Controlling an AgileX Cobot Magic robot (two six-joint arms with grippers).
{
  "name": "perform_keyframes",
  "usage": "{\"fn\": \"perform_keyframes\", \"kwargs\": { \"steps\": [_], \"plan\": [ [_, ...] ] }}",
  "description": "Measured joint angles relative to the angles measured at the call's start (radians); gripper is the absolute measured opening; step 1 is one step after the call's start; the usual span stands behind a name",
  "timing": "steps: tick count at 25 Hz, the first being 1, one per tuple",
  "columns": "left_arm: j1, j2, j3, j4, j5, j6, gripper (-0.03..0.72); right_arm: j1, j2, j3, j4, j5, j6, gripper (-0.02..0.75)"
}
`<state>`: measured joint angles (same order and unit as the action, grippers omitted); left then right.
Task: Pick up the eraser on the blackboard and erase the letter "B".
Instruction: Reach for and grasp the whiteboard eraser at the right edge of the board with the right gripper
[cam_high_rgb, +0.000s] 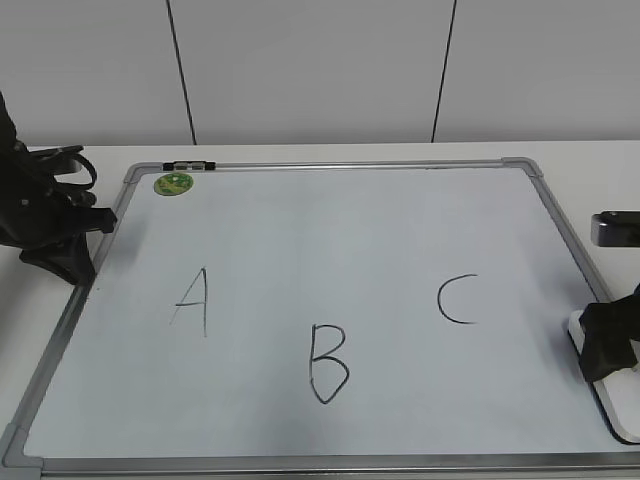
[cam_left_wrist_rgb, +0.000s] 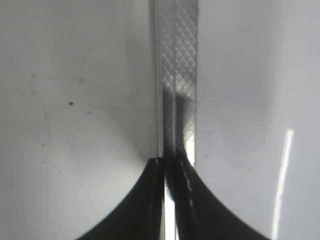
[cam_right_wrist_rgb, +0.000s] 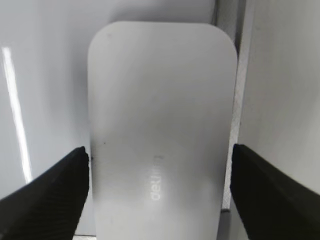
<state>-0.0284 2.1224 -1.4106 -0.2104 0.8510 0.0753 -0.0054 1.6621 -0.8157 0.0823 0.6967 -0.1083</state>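
Observation:
The eraser (cam_right_wrist_rgb: 160, 130), a white rounded block with faint grey print, lies flat at the right edge of the blackboard (cam_high_rgb: 330, 240); part of it also shows in the exterior view (cam_high_rgb: 612, 405). My right gripper (cam_right_wrist_rgb: 161, 160) is lowered over it with a finger along each long side, and a thin gap shows on the right, so it is open around the eraser. It also shows in the exterior view (cam_high_rgb: 605, 355). The letter "B" (cam_high_rgb: 328, 363) is drawn low in the board's middle. My left gripper (cam_left_wrist_rgb: 170, 162) is shut and empty over the board's left frame.
The letters "A" (cam_high_rgb: 192, 302) and "C" (cam_high_rgb: 457, 300) flank the "B". A green round magnet (cam_high_rgb: 173, 183) and a black marker (cam_high_rgb: 188, 164) sit at the board's far left corner. The left arm (cam_high_rgb: 45, 225) rests beside the left frame.

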Motion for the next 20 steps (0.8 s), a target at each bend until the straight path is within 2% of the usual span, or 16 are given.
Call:
{"fn": "perform_keyframes", "kwargs": {
  "steps": [17,20],
  "plan": [
    [0.0,0.0,0.0,0.0,0.002,0.0,0.027,0.0,0.002,0.0,-0.008,0.0,0.002,0.647],
    [0.0,0.0,0.0,0.0,0.002,0.0,0.027,0.0,0.002,0.0,-0.008,0.0,0.002,0.616]
  ]
}}
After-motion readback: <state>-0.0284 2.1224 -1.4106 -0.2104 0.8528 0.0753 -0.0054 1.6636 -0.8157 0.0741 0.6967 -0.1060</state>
